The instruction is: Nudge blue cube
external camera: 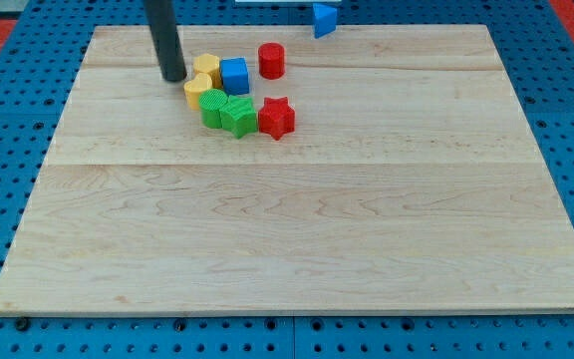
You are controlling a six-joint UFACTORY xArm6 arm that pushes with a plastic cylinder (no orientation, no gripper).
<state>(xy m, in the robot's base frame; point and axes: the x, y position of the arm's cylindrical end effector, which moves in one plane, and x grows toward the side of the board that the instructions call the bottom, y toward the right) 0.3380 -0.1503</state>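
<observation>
My tip (173, 77) stands upright at the view's left of the blue cube (234, 76), yellow blocks (203, 80) between; no claw shows.

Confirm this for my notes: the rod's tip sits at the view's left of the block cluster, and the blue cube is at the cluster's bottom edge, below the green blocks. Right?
Not quite. The camera view shows my tip at the cluster's left, but the blue cube sits at the cluster's top, above the green blocks, not below them.

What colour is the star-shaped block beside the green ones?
Red: the red star-shaped block, clearest in the camera view.
</observation>
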